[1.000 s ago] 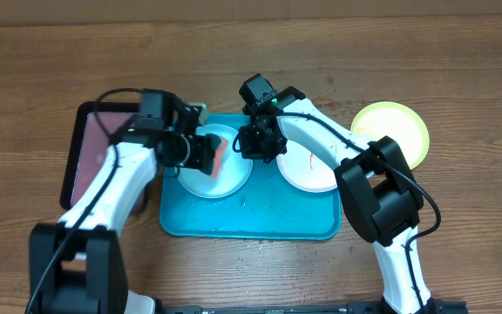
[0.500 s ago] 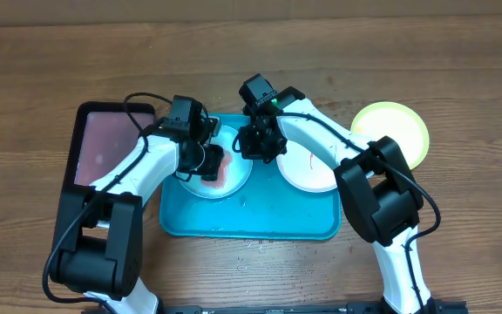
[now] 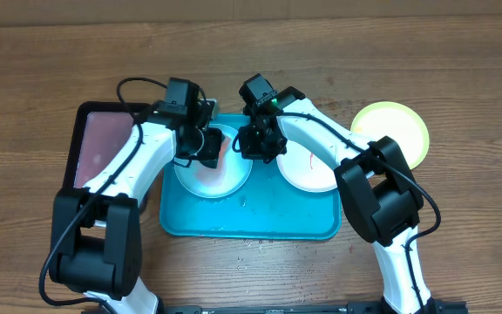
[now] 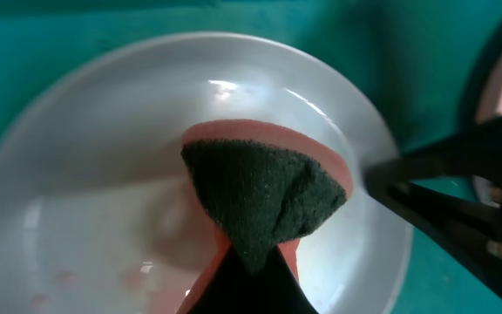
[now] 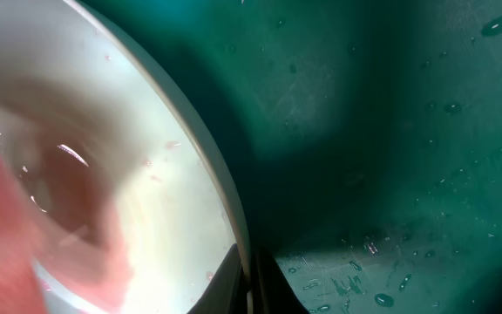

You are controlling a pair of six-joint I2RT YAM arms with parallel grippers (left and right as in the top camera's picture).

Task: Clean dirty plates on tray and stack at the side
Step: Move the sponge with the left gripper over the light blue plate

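The turquoise tray (image 3: pixel 251 222) holds a light blue plate (image 3: pixel 225 179) on its left and a white plate (image 3: pixel 308 174) with a red smear on its right. A yellow-green plate (image 3: pixel 392 131) lies on the table, right of the tray. My left gripper (image 3: pixel 209 150) is shut on an orange sponge (image 4: pixel 264 187) with a dark green face, pressed into the light blue plate (image 4: pixel 103 157). Faint pink spots remain near its front. My right gripper (image 5: pixel 247 283) is shut on that plate's rim (image 5: pixel 200 157), one finger on each side, over the wet tray (image 5: pixel 390 131).
A black-rimmed tray with a pinkish inside (image 3: pixel 103 144) sits left of the turquoise one, under my left arm. Both arms meet above the light blue plate. Small crumbs lie on the wood in front of the tray.
My left gripper has swept the sponge across the light blue plate, first toward its middle, then back toward its far edge. The right gripper has kept its hold on the rim.
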